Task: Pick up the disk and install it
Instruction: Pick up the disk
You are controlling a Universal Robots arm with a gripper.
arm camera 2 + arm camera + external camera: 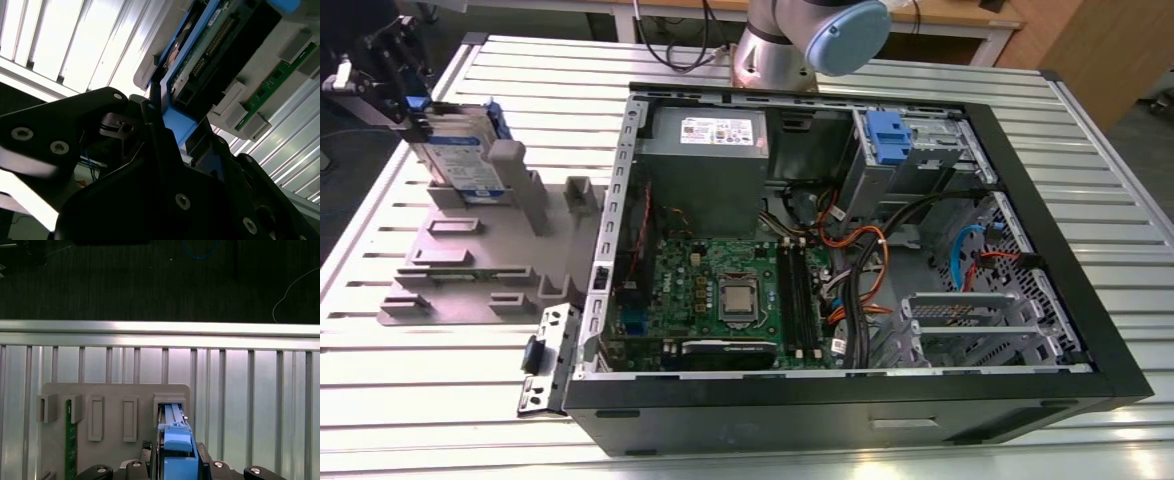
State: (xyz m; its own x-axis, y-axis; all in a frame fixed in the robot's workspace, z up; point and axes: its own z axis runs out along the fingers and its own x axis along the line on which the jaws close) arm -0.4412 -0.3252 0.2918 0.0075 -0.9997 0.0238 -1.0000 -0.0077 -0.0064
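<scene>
The claw [411,105] pinches the top edge of the disk [464,150], its fingers [151,107] flanking the blue bracket. The disk stands upright in a slot of the grey holder [467,260], near the tabletop's [440,400] edge on the exterior view's left. Judging by the snug slot, a straight, untilted lift should avoid jamming.

Open black computer case [854,400] is lying on the slatted aluminium bench [1107,170], flat grey plastic fixture [454,265] sitting beside it.
</scene>
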